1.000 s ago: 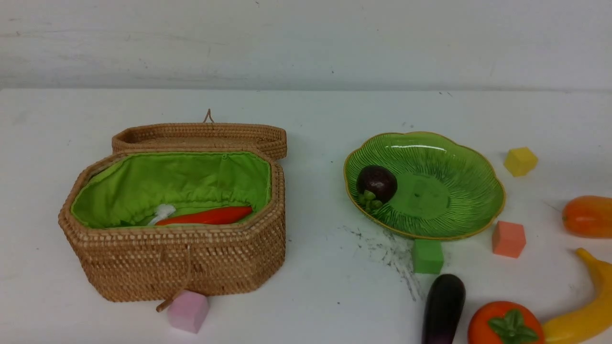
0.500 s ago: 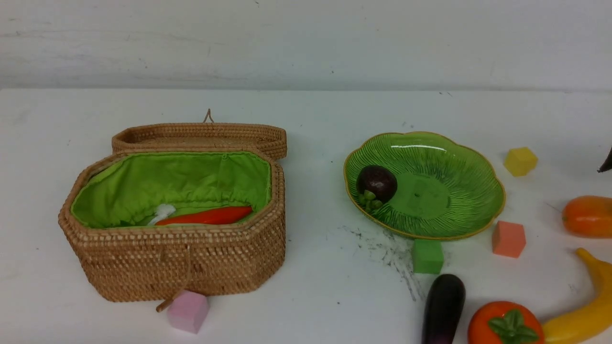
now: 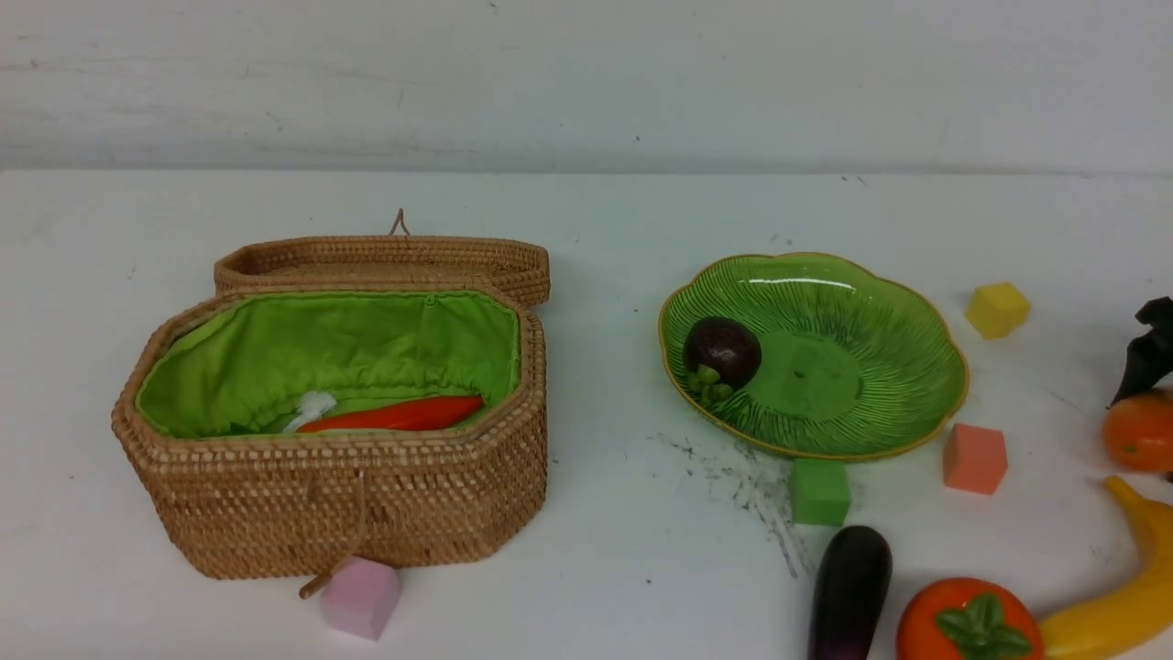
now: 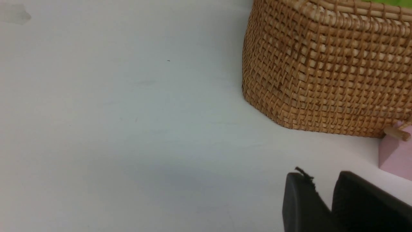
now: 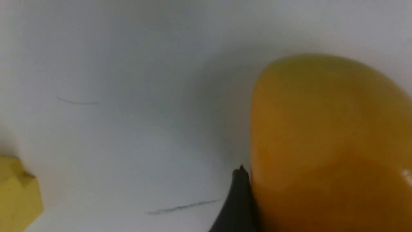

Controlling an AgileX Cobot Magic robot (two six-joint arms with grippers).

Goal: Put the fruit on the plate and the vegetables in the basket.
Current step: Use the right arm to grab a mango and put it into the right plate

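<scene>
Left jaws are seen slightly parted low over the counter (image 4: pixel 128 129), near a corner of the basket (image 4: pixel 322 80) and the pink cube (image 4: pixel 397 154). Right jaws are found at the mango (image 3: pixel 1136 431), far right in the front view. One dark finger (image 5: pixel 238 199) is laid against its side, but whether the fruit is pinched cannot be told, the other finger being almost wholly hidden. The mangosteen (image 3: pixel 722 351) is held in the plate (image 3: pixel 898 302), off its centre. The chili (image 3: pixel 394 414) is lodged inside the basket, whose lid (image 3: pixel 385 261) is thrown back. The eggplant (image 3: pixel 849 587), tomato (image 3: pixel 967 623) and banana (image 3: pixel 1118 596) are left on the counter before the plate.
</scene>
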